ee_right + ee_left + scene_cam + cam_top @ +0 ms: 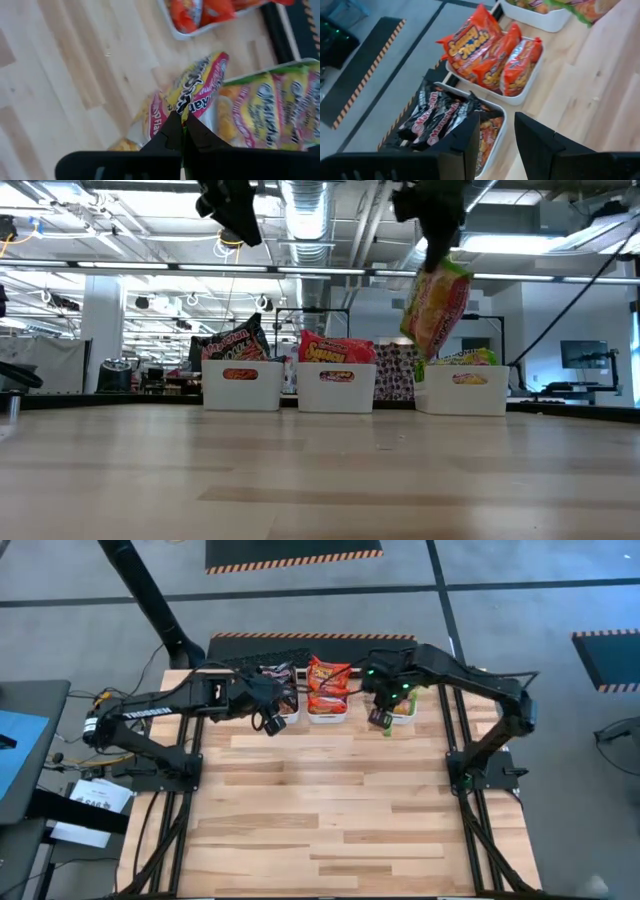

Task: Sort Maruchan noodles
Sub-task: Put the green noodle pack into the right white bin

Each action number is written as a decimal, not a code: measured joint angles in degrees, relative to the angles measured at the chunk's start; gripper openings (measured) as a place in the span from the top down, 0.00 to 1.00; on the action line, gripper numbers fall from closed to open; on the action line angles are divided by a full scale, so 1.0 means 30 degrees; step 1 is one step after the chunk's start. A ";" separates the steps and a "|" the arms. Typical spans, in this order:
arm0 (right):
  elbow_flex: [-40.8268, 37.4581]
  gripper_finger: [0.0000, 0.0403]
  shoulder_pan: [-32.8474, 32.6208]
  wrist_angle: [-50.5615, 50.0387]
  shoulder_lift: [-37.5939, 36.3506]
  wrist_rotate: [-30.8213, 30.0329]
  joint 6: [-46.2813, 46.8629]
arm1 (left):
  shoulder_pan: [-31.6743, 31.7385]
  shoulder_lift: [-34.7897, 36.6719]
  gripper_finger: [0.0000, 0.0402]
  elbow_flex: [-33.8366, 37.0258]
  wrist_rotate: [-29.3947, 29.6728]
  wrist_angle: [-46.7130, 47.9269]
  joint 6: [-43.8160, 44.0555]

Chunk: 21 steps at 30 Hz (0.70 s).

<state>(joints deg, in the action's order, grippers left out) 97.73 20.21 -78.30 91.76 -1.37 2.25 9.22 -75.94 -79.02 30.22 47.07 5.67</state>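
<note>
Drop-off step: right hand [432, 255] pinches green Maruchan packet [437, 305] aloft above green-packet bin [462, 397]; next, probably lower and release inside. Left hand [495, 137], fingers spread, hovers over black-packet bin [496, 145].

three white bins [328, 716], two arms [150, 710]

Three bins [326, 716] side by side, packets [328, 678] inside.
</note>
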 joint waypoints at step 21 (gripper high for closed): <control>-0.9437 0.98 0.6283 0.7911 -0.7607 0.0147 -0.5938 | 0.2086 0.0000 0.72 0.0000 -0.0015 -0.0080 0.1389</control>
<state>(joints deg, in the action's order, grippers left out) 69.42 39.06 -54.57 68.94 -0.93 -15.57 15.47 -75.94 -79.02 30.17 46.83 9.84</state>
